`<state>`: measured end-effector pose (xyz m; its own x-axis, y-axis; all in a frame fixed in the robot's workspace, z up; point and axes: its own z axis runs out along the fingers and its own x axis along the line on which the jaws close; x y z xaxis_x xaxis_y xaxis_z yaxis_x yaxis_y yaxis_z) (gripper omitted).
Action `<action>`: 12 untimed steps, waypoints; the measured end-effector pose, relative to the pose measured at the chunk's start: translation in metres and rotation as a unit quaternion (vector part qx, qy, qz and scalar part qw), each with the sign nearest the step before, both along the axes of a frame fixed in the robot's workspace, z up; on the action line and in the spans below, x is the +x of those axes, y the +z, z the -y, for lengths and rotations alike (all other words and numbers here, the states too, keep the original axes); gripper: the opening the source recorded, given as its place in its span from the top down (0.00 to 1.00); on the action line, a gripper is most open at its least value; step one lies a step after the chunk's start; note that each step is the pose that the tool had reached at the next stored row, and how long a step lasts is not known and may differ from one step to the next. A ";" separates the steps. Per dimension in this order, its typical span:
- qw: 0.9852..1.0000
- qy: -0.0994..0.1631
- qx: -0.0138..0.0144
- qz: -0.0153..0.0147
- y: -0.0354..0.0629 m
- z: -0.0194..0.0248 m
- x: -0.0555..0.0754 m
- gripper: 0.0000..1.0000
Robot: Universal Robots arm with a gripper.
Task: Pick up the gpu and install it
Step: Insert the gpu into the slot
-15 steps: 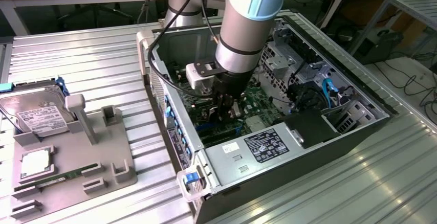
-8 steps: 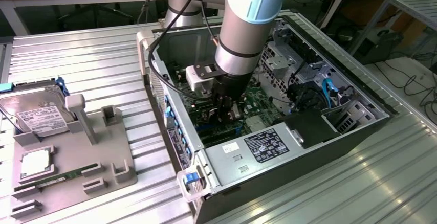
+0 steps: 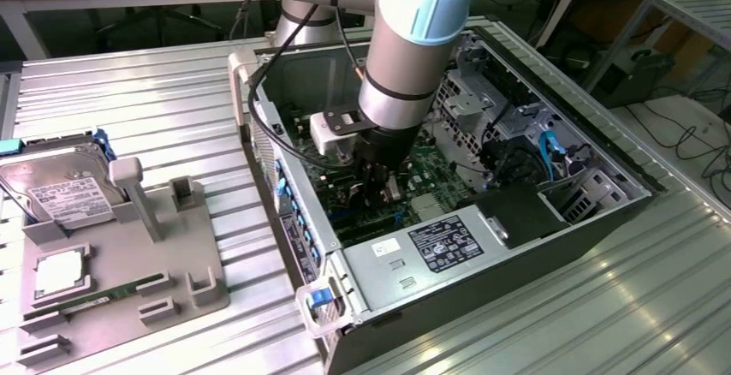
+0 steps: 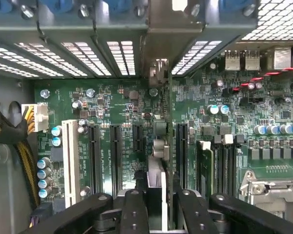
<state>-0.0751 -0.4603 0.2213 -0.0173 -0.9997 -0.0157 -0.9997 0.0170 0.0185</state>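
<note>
The ribbed metal tabletop (image 3: 137,101) fills the exterior frame, with the open computer case (image 3: 594,221) lying across its centre and right. The robot arm (image 3: 406,50) drops from the top centre into the case. At lower left sits a grey holder tray (image 3: 171,264) carrying a silver hard drive (image 3: 63,191) and a narrow green memory stick (image 3: 98,300). Inside the case lies the green motherboard (image 4: 112,102). The pincer (image 4: 155,202), at the bottom centre of the wrist view, is partly closed, its fingers (image 4: 133,209) clamped on the gpu (image 4: 160,141), which stands edge-on at frame centre above the black expansion slots (image 4: 115,156).
</note>
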 end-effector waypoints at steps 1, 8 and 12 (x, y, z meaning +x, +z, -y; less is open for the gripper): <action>1.000 0.000 0.000 0.000 -0.0004 0.0000 0.000 0.72; 1.000 0.000 0.003 0.002 -0.0026 -0.0008 0.001 0.71; 1.000 0.000 0.001 0.001 0.0003 -0.0002 0.000 0.65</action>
<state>-0.0750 -0.4602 0.2216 -0.0172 -0.9997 -0.0173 -0.9997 0.0169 0.0173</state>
